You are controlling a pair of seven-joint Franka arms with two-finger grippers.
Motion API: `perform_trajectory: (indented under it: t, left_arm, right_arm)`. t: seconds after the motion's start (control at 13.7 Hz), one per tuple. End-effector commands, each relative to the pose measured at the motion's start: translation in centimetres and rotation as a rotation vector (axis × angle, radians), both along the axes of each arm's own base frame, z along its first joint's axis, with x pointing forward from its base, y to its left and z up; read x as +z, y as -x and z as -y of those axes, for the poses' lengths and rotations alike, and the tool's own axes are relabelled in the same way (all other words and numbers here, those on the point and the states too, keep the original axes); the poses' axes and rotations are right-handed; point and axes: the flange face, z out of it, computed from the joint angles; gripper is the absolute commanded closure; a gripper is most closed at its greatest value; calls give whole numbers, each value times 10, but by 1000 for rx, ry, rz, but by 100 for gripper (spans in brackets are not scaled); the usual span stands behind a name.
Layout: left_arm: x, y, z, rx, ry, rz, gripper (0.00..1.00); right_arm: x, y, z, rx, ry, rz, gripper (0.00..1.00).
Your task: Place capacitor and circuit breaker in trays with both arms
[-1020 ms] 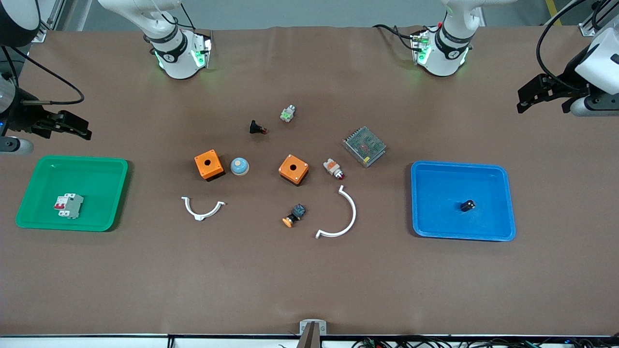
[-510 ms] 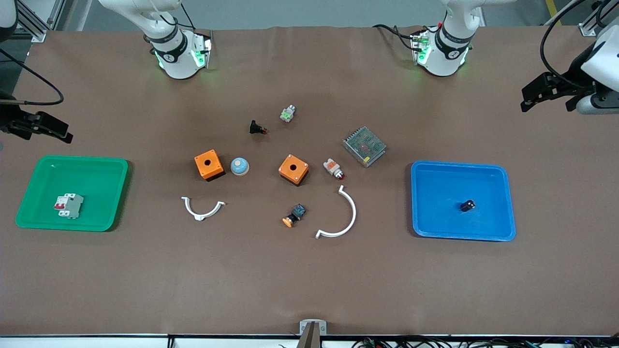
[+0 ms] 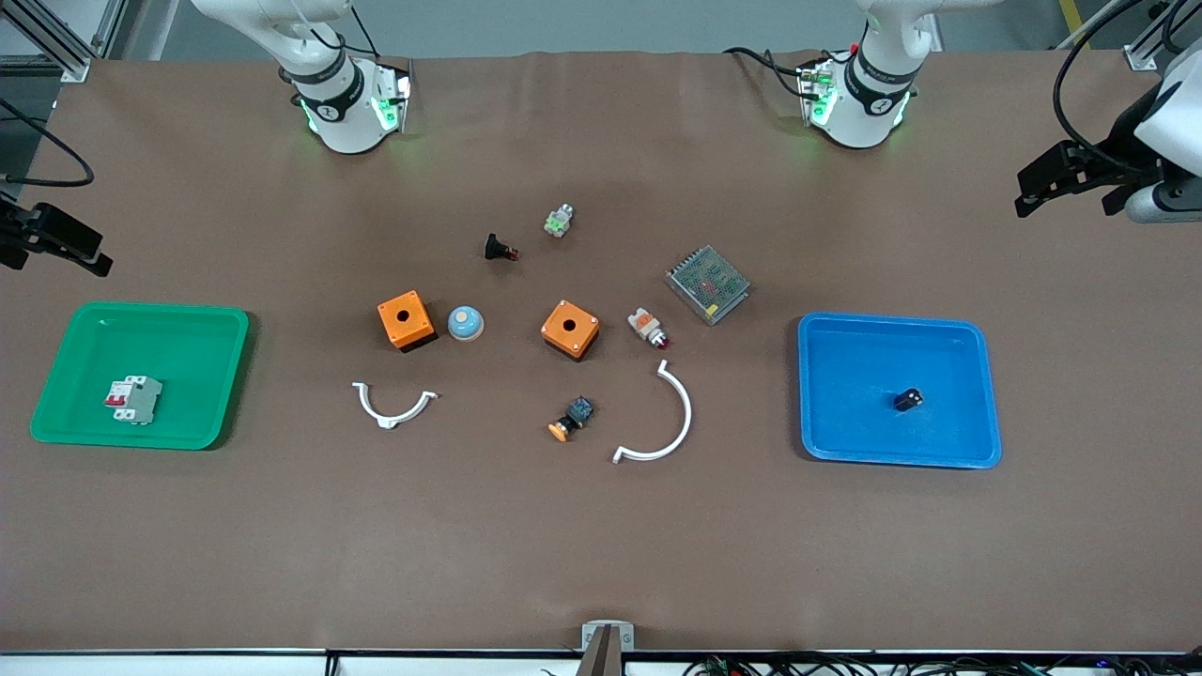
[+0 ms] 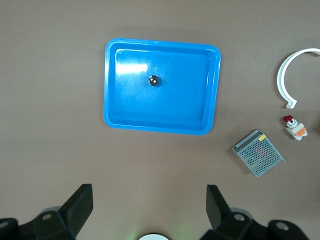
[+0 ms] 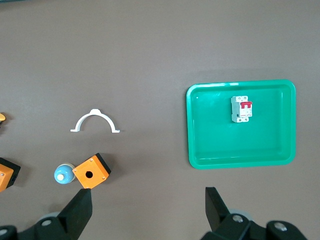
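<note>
Looks finished: capacitor [image 3: 908,400] in blue tray [image 3: 977,394], breaker [image 3: 132,399] in green tray [image 3: 202,324]. Left gripper [image 3: 1047,178] and right gripper [image 3: 61,246] up at table's ends, jaws spread, empty.

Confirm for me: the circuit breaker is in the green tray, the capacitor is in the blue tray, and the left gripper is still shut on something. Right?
Not quite. The left gripper is open and holds nothing; the left wrist view shows its fingers spread wide apart. The rest stands: the circuit breaker lies in the green tray, and the capacitor lies in the blue tray.
</note>
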Motion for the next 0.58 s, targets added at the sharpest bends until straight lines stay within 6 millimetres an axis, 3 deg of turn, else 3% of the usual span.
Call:
perform_trajectory:
  t: [0.0,0.29,0.51]
  left_arm:
    - [-2,-5,2,-29,5,2,0]
    - [-1,-5,5,-18,-5,6,0]
    - [12,-4,2,-22,-34,29,0]
  right_arm:
    - [2,-4,-2,8,-15,4,0]
    - [1,-5,-3,10,-17,2,0]
    - [-1,-6,-4,11,-15,1,0]
